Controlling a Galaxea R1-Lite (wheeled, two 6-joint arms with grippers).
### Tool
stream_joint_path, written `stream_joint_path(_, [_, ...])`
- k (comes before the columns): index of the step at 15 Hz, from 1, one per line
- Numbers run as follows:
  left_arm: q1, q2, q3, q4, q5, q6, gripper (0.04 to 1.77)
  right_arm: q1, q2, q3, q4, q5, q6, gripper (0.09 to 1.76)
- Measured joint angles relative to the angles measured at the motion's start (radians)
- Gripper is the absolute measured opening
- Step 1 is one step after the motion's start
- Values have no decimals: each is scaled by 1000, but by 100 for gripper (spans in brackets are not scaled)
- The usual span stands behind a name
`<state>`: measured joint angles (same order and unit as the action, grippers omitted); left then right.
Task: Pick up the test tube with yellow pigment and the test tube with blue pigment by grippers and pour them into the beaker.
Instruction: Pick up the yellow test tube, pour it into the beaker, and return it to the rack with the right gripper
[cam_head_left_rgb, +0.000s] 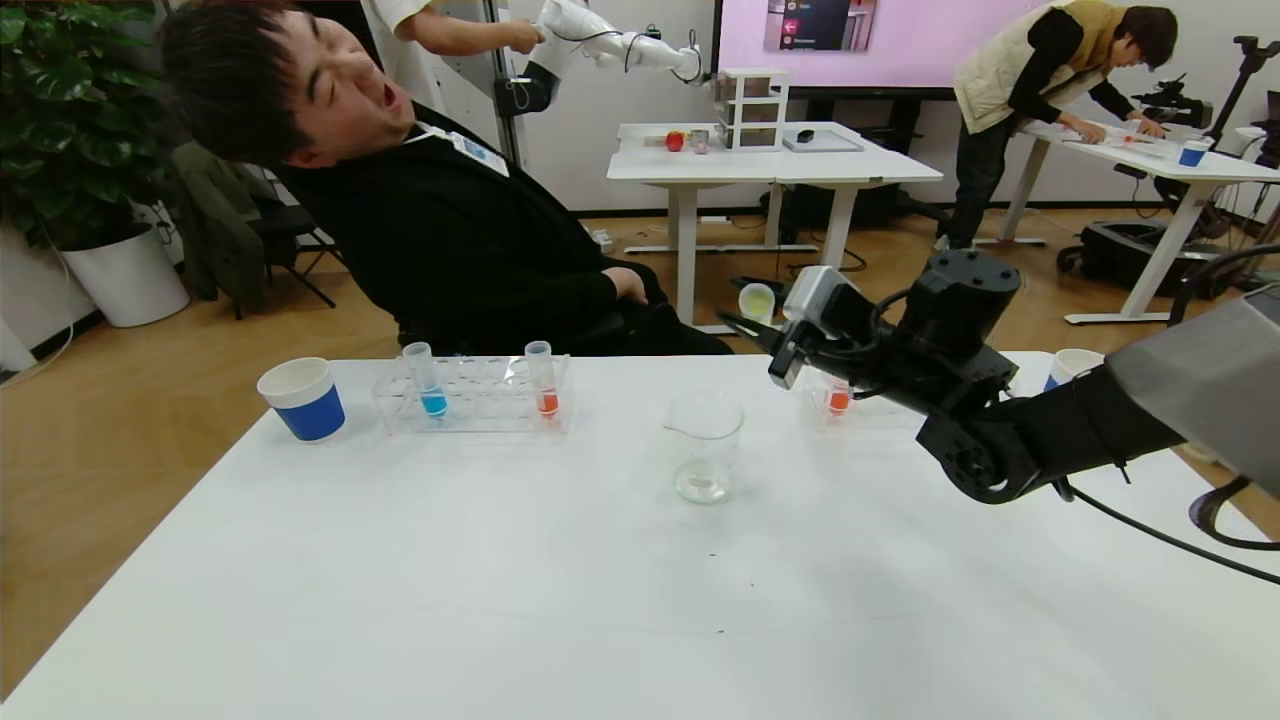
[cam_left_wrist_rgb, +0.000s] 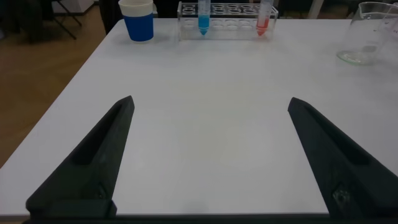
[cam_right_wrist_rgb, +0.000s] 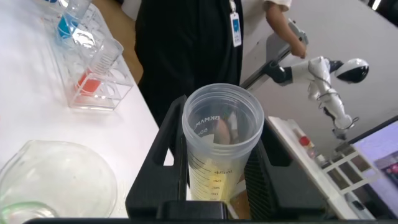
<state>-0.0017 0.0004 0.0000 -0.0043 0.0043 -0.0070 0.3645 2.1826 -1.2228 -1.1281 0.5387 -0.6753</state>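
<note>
The yellow tube (cam_right_wrist_rgb: 222, 146) has small dark marks on its clear side. The numbers 45ml, 40 and 35 run down it. Near the rim there are letters that look like BKMAM, seen backwards through the wall. No other words can be read.

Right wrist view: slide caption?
Right tool shut on yellow tube, raised beside the beaker; blue tube in its rack.
</note>
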Motion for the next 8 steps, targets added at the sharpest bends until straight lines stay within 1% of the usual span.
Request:
stream_joint_path(5, [0,0,0,0,0,0,172,-3,72,-109,3,92,-193,53])
stream_joint_path(8, [0,0,0,0,0,-1,172,-26,123,-213,11,192,-357,53])
